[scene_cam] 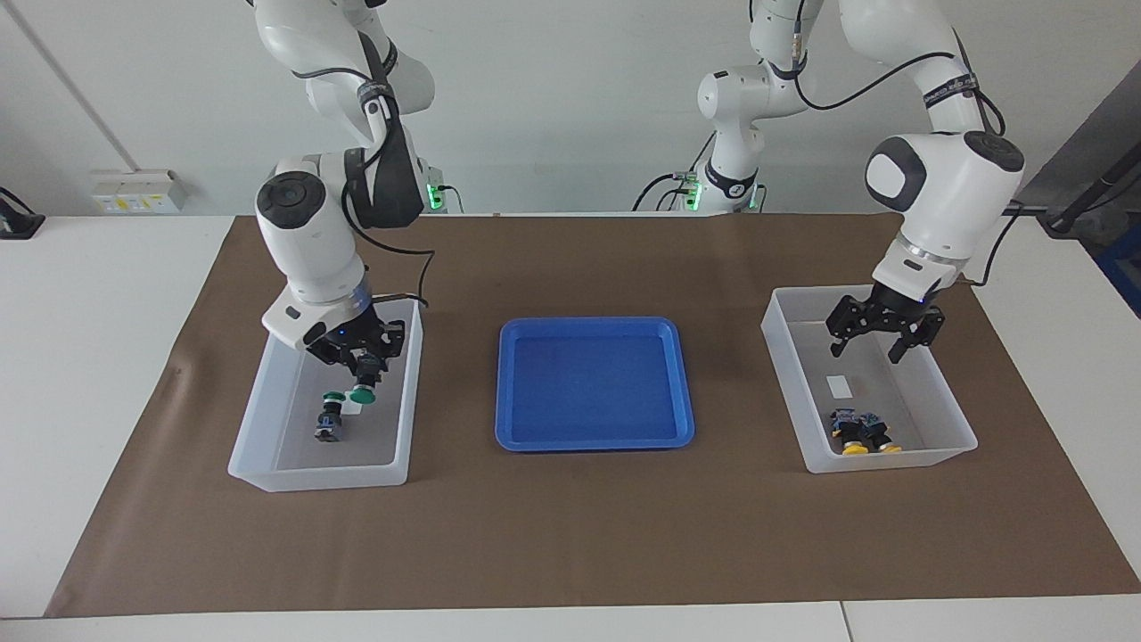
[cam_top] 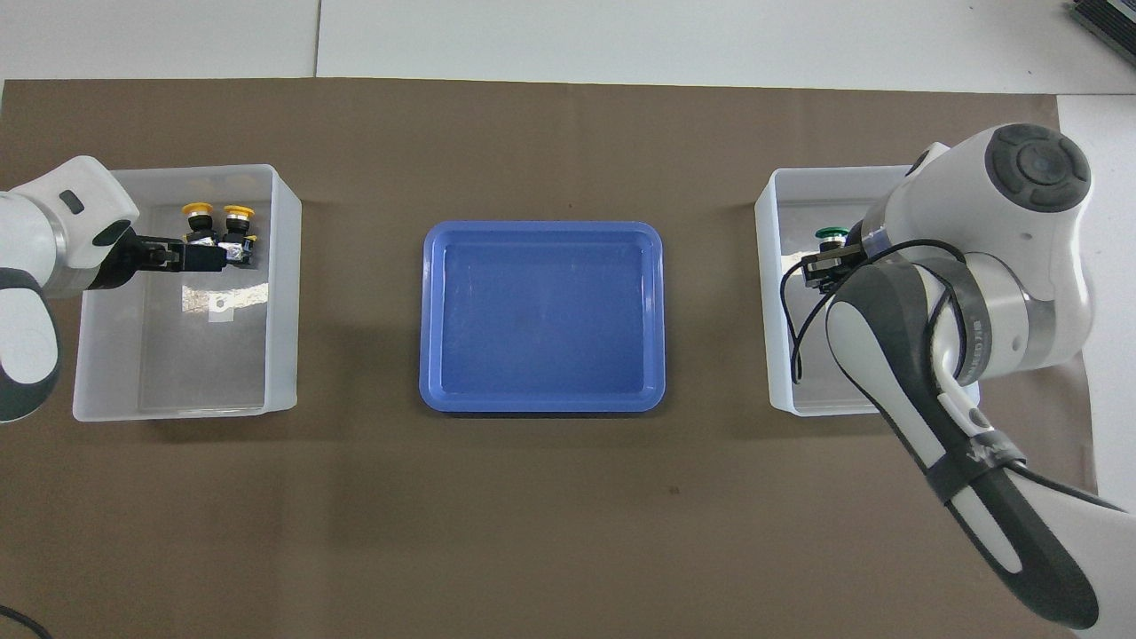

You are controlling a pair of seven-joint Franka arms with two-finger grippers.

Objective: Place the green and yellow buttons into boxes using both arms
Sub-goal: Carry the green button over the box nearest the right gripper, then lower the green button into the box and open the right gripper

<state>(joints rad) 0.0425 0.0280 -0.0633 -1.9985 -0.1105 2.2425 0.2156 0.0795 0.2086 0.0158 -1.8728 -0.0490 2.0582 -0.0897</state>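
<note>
A blue tray point(scene_cam: 595, 383) lies in the middle of a brown mat point(scene_cam: 570, 535), and nothing sits in it. It is the landmark here.

One clear box point(scene_cam: 258, 446) sits beside the tray, toward the right arm's end of the table. A green button point(scene_cam: 330, 415) lies on its side on the floor of this box. The right gripper point(scene_cam: 361, 370) hangs over the same box, just above that lying button. Its fingers pinch a second green button point(scene_cam: 361, 392) by the black body, with the green cap pointing away from the robots (the cap is up off the box floor). From overhead, the big white arm covers most of this box, so only the held green cap point(cam_top: 830, 234) peeks out. The right arm bends down from its base, and its wrist points almost straight down.

The other clear box point(scene_cam: 945, 450) sits beside the tray, toward the left arm's end of the table. Two yellow buttons point(scene_cam: 860, 437) lie side by side in it, at the end farthest from the robots, touching each other. The left gripper point(scene_cam: 881, 334) is raised over this box. Its fingers are spread wide and hold nothing. The left arm reaches down with its wrist tipped toward the box.
</note>
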